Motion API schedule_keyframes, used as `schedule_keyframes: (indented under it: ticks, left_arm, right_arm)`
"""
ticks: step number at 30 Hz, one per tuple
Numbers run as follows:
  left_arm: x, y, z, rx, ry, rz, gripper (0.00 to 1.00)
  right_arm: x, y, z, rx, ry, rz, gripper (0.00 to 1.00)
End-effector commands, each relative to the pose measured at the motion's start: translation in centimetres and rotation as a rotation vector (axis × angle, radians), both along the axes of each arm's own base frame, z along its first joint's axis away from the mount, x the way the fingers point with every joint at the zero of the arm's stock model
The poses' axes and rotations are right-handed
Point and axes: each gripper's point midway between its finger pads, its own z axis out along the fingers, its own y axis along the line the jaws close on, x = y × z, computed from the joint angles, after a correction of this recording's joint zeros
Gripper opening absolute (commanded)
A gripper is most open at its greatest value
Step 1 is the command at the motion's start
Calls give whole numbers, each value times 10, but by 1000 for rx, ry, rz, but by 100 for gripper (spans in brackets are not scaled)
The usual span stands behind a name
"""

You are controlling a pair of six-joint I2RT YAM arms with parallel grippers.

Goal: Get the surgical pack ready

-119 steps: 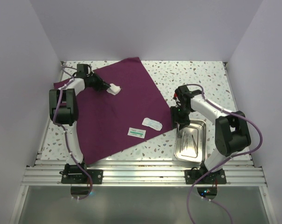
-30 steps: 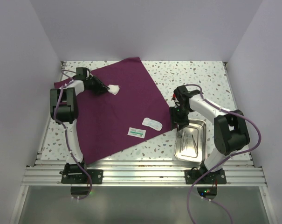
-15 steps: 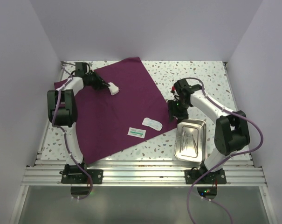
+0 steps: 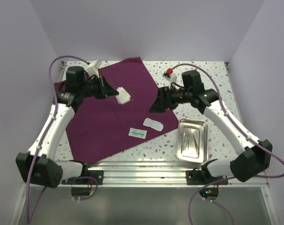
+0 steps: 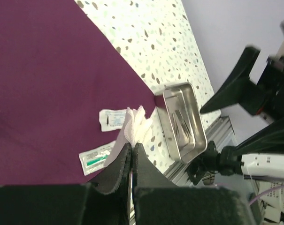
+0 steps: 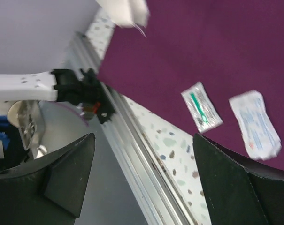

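The speckled bench [image 4: 198, 75] carries everything, and most of its left and middle is covered by the dark purple cloth [image 4: 109, 122], spread flat like a diamond with one corner at the far edge and another at the near rail.

The left arm reaches from the near left up over the far left part of the cloth. The right arm bends from the near right toward the middle.

The steel tray [image 4: 192, 140] sits on bare bench at the near right, just beside the cloth's right corner. It is upright and open.

The left claw [image 4: 114, 92] is pressed together, pinching a white gauze pad [image 4: 124, 96]. The pad sticks out to the right of the fingertips, over the far left part of the cloth. From the left wrist camera the pad [image 5: 138, 125] fans out past the closed tips, and it appears lifted clear of the cloth.

The right claw [image 4: 157, 104] is spread wide with nothing between its fingers. It hangs over the right edge of the cloth, on the far side of the tray.

Two small packets lie flat on the cloth toward its right corner, near each other but apart: a white packet [image 4: 153, 124] on the right and a green-printed packet [image 4: 137, 133] to its near left.

Thin metal instruments [image 4: 191, 143] lie inside the tray, along its length
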Motion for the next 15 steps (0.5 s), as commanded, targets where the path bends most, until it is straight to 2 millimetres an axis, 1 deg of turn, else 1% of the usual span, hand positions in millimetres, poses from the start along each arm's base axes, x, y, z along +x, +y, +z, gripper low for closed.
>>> schedule_keyframes:
  ticks: [1, 2, 3, 4, 5, 6, 7, 8, 10, 11, 13, 14, 15]
  left_arm:
    - [-54, -4, -5, -8, -10, -110, 0]
    - [-72, -3, 6, -24, -45, -127, 0]
    - [-83, -5, 9, -39, -56, -145, 0]
    - [-97, -8, 4, -65, -37, -180, 0]
    - [-111, -8, 14, -85, -76, -196, 0]
    - [-120, -9, 15, -108, -64, -205, 0]
    - [-128, -10, 10, -122, -48, -217, 0]
    - [-142, -11, 17, -143, -74, -239, 0]
    - [-154, -12, 17, -168, -61, -251, 0]
    - [-165, -11, 21, -180, -69, -269, 0]
    - [-177, -11, 23, -190, -68, -288, 0]
    - [-181, -11, 20, -190, -50, -290, 0]
    - [-184, -11, 21, -194, -49, -296, 0]
  right_arm:
    - [-20, 27, 64, 255, -131, 217, 89]
    - [-23, 30, 66, 277, -110, 244, 90]
    - [-27, 33, 69, 296, -105, 277, 96]
    - [-29, 37, 69, 306, -92, 304, 96]
    - [-40, 44, 76, 327, -92, 357, 96]
    - [-43, 48, 78, 334, -92, 373, 97]
    - [-47, 53, 78, 334, -88, 390, 97]
    - [-52, 61, 77, 332, -78, 421, 97]
    - [-58, 69, 73, 321, -72, 455, 97]
    - [-61, 76, 71, 317, -68, 472, 96]
    - [-63, 86, 75, 331, -79, 501, 95]
    - [-66, 95, 70, 327, -57, 519, 94]
    - [-68, 100, 70, 332, -50, 538, 93]
